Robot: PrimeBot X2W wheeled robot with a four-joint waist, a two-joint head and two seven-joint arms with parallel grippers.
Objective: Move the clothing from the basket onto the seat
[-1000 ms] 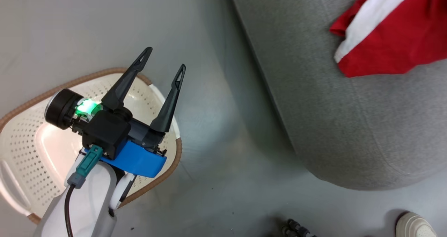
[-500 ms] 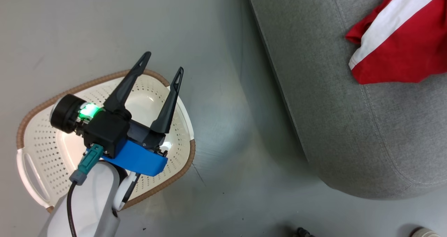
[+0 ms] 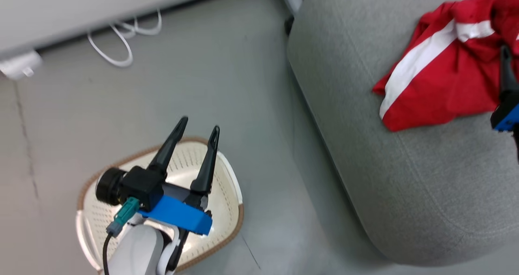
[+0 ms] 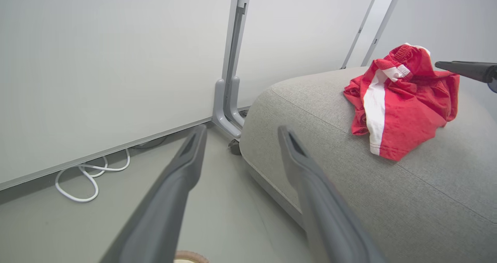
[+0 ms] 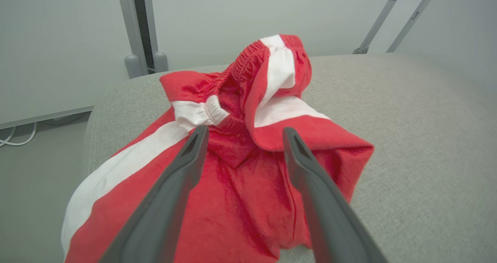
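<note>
My right hand point(image 5: 244, 131) has just sprung apart, fingers spread above the red clothing point(image 5: 233, 193), now heaped on the grey seat point(image 5: 407, 139). Meanwhile my left hand point(image 3: 200, 123) hangs released over the basket point(image 3: 229, 194), which looks emptied. Nearly done, I reckon.

Clothing point(image 3: 438, 84) showing bright red w/ white stripes; seat point(image 3: 405, 177) showing grey woven texture; basket point(image 3: 227, 198) showing cream-white, hole-patterned, brown-rimmed; floor point(image 3: 202, 84) showing grey.

White cable point(image 3: 117, 44) looped on grey floor point(image 3: 211, 88) below white wall panel point(image 4: 97, 61); grey post foot point(image 4: 227, 111) nearby
</note>
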